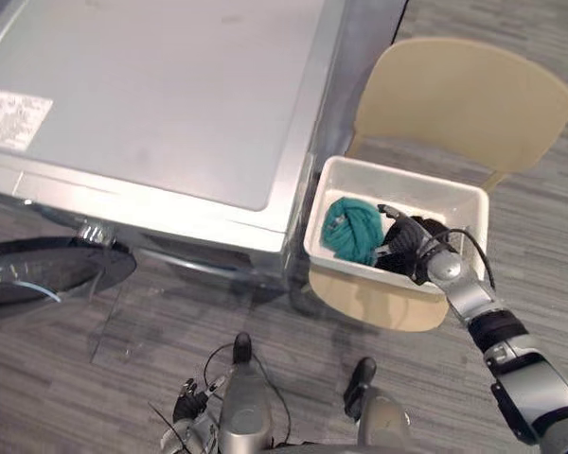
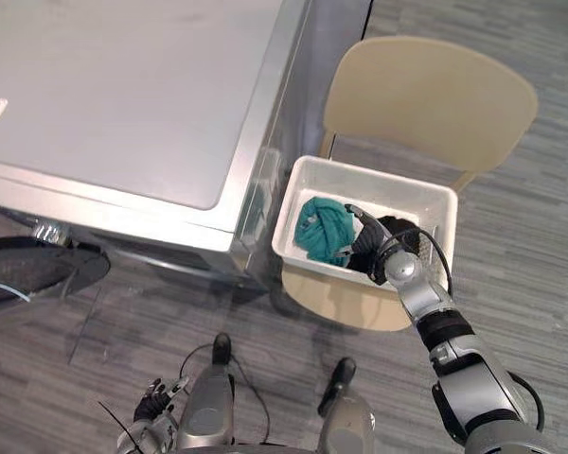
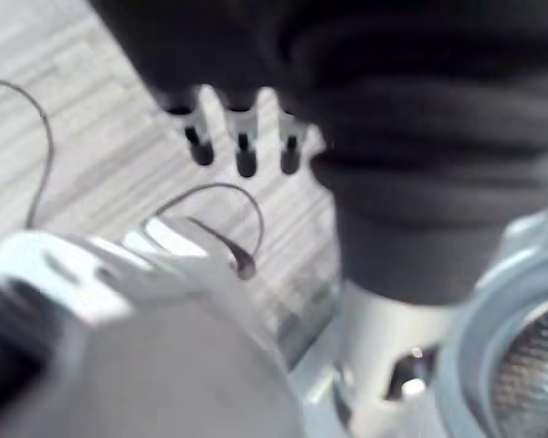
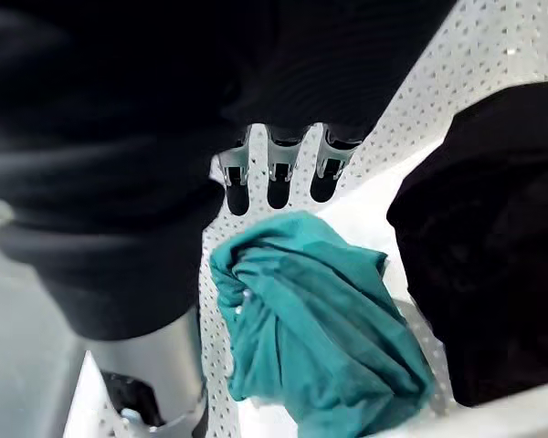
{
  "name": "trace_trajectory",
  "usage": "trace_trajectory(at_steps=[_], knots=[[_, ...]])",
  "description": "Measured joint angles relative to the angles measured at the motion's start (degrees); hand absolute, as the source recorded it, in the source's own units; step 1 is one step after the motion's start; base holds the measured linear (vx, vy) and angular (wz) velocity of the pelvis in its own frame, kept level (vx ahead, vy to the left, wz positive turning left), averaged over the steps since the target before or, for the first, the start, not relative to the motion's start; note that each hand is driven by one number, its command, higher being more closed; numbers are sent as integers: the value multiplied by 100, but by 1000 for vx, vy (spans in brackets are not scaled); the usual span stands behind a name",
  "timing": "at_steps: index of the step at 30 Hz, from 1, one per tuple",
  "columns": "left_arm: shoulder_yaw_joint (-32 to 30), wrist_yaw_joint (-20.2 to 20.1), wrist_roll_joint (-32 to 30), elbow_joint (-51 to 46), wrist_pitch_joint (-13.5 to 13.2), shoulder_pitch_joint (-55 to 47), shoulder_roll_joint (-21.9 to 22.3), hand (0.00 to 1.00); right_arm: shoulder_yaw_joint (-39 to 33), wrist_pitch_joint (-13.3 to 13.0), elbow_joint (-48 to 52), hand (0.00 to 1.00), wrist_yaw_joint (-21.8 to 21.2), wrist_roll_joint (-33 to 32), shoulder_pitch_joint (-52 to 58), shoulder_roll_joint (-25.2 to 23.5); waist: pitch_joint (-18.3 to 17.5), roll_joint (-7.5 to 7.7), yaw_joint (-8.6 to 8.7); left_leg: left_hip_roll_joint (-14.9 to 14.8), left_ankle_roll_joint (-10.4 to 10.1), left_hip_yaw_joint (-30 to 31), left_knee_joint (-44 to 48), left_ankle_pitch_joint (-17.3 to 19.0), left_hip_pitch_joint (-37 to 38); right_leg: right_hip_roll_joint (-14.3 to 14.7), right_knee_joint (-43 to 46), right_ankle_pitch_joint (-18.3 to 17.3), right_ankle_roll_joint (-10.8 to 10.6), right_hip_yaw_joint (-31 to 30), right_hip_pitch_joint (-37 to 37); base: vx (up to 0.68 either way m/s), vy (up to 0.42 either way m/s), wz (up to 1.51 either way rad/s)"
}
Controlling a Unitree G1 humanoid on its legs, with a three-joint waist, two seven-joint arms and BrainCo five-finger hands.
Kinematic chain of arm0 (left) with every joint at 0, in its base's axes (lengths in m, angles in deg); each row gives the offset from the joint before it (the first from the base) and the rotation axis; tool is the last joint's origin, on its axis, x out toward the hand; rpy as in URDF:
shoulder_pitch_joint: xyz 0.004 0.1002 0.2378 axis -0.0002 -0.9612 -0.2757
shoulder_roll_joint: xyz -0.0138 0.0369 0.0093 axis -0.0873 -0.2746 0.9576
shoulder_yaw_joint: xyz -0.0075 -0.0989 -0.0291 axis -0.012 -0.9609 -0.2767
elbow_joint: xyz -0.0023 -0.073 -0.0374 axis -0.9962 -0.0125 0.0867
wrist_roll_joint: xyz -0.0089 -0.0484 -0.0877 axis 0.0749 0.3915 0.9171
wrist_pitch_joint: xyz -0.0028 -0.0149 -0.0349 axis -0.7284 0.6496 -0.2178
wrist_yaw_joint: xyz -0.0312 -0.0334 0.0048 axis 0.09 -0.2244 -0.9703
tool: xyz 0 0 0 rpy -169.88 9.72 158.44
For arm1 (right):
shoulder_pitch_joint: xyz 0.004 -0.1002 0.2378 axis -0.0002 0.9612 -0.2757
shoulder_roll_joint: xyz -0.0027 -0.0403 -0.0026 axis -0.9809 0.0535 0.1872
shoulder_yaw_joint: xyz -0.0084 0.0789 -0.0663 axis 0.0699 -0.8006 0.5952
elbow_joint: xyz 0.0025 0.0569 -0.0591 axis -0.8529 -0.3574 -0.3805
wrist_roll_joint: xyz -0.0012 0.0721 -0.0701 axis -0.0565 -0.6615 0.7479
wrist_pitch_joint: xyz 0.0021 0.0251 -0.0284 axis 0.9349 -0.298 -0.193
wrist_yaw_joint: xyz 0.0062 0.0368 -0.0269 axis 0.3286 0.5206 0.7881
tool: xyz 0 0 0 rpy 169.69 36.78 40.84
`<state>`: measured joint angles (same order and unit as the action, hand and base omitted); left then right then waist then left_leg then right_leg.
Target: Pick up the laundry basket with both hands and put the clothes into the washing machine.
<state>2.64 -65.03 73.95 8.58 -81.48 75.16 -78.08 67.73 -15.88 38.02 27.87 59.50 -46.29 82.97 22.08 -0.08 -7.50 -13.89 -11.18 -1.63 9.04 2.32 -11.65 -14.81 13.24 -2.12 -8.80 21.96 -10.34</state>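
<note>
The basket is carried by a beige chair on grey floor beside the washing machine, whose label is illegible. Right hand and left hand are seen straight-fingered, empty.

Washer beside basket left; chair back behind.

- Setting: a laundry corner of an indoor room.
- Silver-grey washing machine, seen from above, its round door swung open.
- White laundry basket holding clothes, set on a beige chair.
- Grey plank-patterned floor.
</note>
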Motion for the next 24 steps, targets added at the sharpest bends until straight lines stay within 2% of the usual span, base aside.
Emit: trace_trajectory(at_steps=[2,3,7,11,13,18,24], knots=[[-20,4,5,124,6,2,0,0,0,52,-261,0,17,61,-241,-86,255,-8,-26,11,0,8,80,0,-42,-25,86,0,0,1,-25,-110,9,4],[-60,5,6,143,10,3,6,0,-2,74,-402,0,22,101,-343,-128,278,0,-87,9,0,15,138,0,-168,-28,126,-1,1,-14,-150,-132,-9,-1],[-167,34,51,137,3,90,13,0,-23,135,-744,0,185,165,-633,-290,365,-27,-144,17,2,168,319,-2,-461,-49,269,-1,4,12,-361,-98,-17,6],[-140,140,349,-150,-69,262,96,0,-246,164,-836,0,351,290,-845,-285,393,-66,-137,87,20,339,459,-14,-780,-120,355,-2,4,147,-516,-109,-2,19],[-51,157,492,-395,-175,302,115,0,-422,190,-858,0,592,297,-956,-290,412,-92,-198,120,23,413,532,-16,-906,-152,376,-1,2,157,-587,-73,11,8],[45,173,580,-513,-197,393,154,0,-719,224,-996,0,868,260,-1085,-257,429,-122,-280,130,27,472,567,-19,-988,-156,396,-1,2,220,-605,-25,-10,6],[15,273,595,-538,-179,393,167,0,-782,326,-601,0,886,-44,-1032,-259,495,-119,-255,124,27,474,588,-19,-1007,-153,399,-1,3,230,-613,2,-1,1]])
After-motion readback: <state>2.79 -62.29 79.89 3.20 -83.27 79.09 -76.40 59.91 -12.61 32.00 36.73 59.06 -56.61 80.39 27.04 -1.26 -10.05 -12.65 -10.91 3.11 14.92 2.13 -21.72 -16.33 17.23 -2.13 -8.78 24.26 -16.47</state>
